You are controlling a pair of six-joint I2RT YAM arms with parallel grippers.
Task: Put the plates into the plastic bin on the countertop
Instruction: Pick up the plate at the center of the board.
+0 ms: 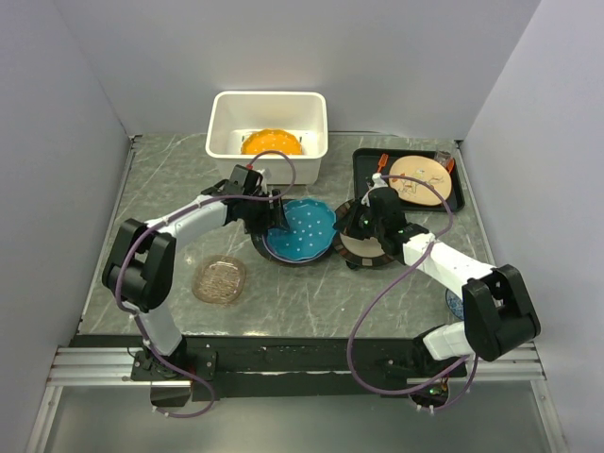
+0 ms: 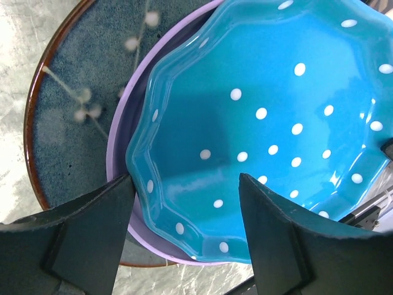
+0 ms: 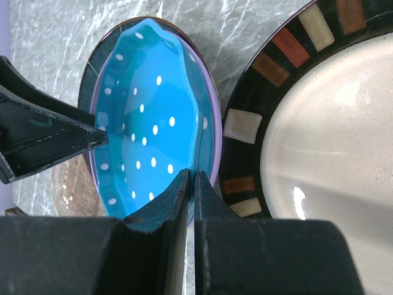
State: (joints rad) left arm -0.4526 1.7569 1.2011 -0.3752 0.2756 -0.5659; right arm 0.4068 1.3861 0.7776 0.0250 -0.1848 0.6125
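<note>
Top external: plastic bin [image 1: 222, 118] is holding orange plate [image 1: 271, 143]; teal dotted plate [image 1: 302, 229] is lying between parted jaws of left gripper [image 2: 187, 184]; right gripper [image 3: 190, 178] is gripping teal plate's rim.

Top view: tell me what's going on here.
The left gripper hangs open over the teal dotted plate, which tops a lavender plate and a dark teal plate. The right gripper is shut on the teal plate's rim, beside the dark-rimmed cream plate. One orange plate lies in the white bin.

Left gripper [image 2: 186, 184] spread wide; right gripper [image 3: 191, 179] pinched closed on teal plate's rim.
</note>
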